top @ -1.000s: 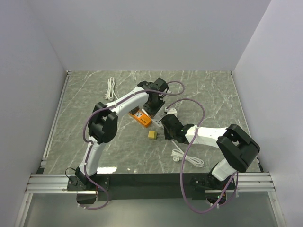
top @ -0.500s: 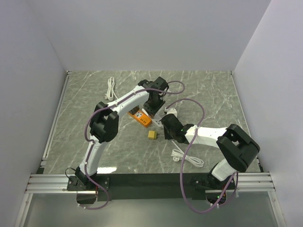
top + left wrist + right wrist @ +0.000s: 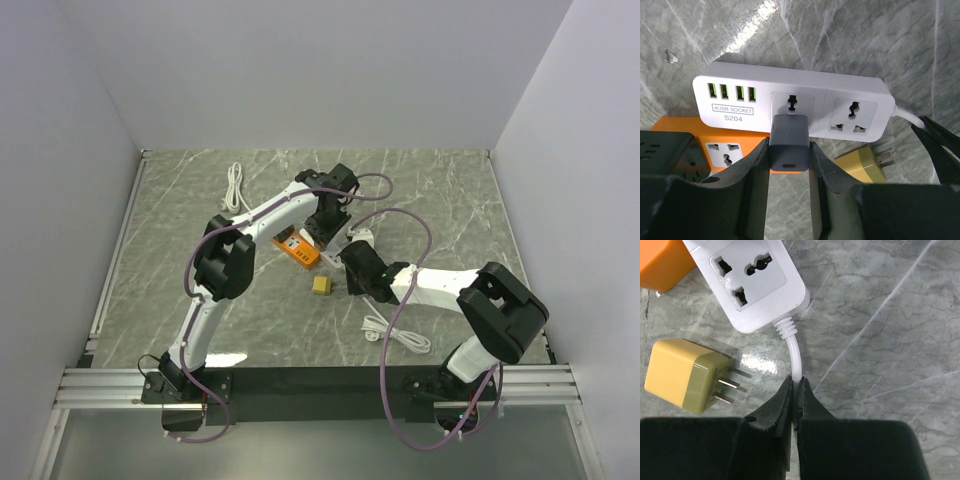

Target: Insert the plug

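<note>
Mid-surface, slightly toward the far edge | left claw (image 3: 789, 152) clamps grey plug (image 3: 789, 135) at socket (image 3: 791, 104) of white power strip (image 3: 855, 90) | right claw (image 3: 795, 396) pinches its cord (image 3: 794, 352) | risk: skewed prongs jam; strip slides if cord slips

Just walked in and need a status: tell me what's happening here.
The left pincer grips a grey charger, pressed to a socket on the white power strip; how far in, I cannot tell. The right pincer pinches the strip's cord. A yellow plug lies loose beside it.
</note>
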